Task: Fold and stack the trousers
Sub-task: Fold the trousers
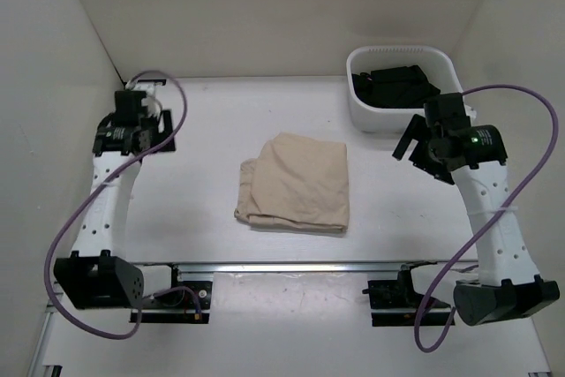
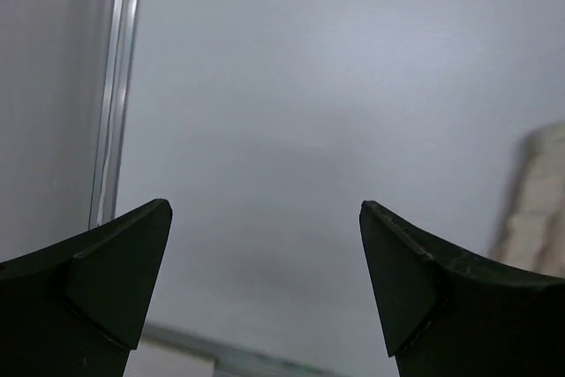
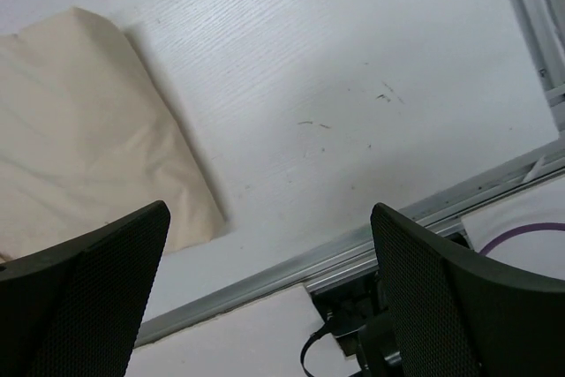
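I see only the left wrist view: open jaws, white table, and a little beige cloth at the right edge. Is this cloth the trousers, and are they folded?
Observer: Yes. The trousers lie folded into a compact rectangle near the middle of the table.
Operator: Where is the right arm?
Observer: The right arm hovers to the right of the trousers, its jaws open and holding nothing.
Operator: Is there anything else on the table?
Observer: A white bin stands at the far right, with dark garments inside.
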